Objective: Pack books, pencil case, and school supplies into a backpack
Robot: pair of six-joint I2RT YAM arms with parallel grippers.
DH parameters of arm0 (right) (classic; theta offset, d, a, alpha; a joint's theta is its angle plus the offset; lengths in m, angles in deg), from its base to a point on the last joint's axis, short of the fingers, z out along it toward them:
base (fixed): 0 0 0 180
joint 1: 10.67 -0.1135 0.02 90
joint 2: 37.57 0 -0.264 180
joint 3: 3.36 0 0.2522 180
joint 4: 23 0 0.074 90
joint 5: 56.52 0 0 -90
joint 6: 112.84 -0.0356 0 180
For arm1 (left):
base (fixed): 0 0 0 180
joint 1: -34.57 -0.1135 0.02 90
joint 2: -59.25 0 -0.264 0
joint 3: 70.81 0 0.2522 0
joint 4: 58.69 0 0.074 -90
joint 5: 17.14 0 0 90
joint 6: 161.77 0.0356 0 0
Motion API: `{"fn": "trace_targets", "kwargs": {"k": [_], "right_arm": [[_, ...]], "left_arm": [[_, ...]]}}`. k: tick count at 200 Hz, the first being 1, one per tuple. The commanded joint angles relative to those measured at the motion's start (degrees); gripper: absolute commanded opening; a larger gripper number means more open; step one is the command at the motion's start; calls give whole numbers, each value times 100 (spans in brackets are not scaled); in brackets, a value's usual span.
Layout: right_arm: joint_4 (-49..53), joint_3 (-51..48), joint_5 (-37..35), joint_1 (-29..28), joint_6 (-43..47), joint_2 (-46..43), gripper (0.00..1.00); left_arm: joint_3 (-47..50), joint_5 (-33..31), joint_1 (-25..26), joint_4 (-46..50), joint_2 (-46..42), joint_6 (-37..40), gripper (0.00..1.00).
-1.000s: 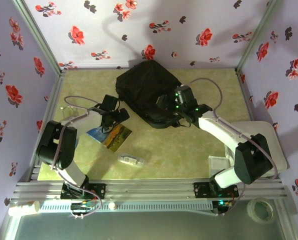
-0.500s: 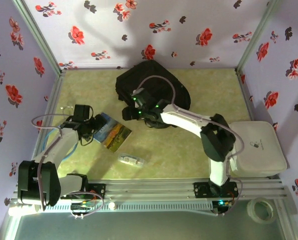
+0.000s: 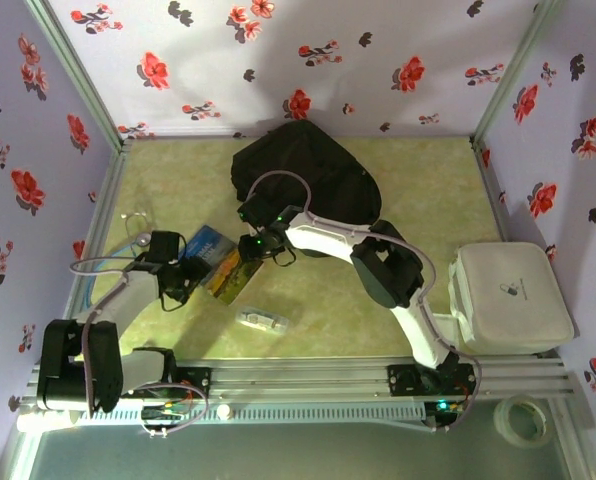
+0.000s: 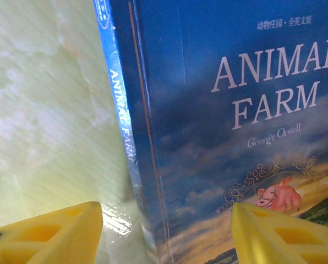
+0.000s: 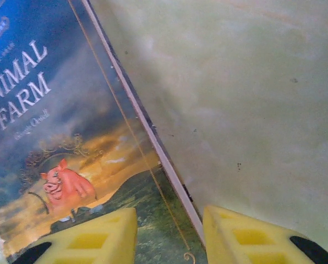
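Right pincer (image 3: 256, 249), earlier at backpack (image 3: 313, 175), now astride blue book (image 3: 221, 268)

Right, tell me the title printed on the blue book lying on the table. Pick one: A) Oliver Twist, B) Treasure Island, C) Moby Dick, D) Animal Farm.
D: in the left wrist view the blue book has ANIMAL FARM in large letters on its cover, above a pink pig.

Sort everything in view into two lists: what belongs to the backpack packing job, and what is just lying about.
Belongs to the job:
- blue book
- pencil case
- black backpack

Just lying about:
- white box at the right side
- roll of tape at the near right corner
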Motion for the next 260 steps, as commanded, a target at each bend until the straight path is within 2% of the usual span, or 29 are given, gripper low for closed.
{"fn": "trace_targets", "kwargs": {"k": [1,20,39,92,107,141,169,201,230,260], "right_arm": [[263,229,-21,4,96,187,30],[311,216,-26,-2,110,282,21],[364,168,-84,3,106,351,16],[296,-54,49,19,-8,451,14],[245,-107,98,38,-54,450,14],[321,-119,75,112,-105,452,14],[313,-127,137,137,-88,424,14],[241,-183,187,155,-129,306,15],[-166,-439,284,227,-219,-98,19],[-889,-944,372,438,-585,-974,32]], "left_arm": [[77,136,-39,-211,142,-66,59],[106,260,-39,-347,194,-79,57],[113,365,-39,-438,162,-86,55],[95,1066,-39,-1091,-153,-363,53],[48,1194,-33,-1213,-343,-559,46],[-230,1154,180,-1201,-672,-896,41],[-406,916,418,-1001,-393,-744,40],[-463,846,487,-928,-50,-676,36],[-624,646,484,-665,-94,-517,23],[-915,470,488,-476,-418,-241,9]]}}
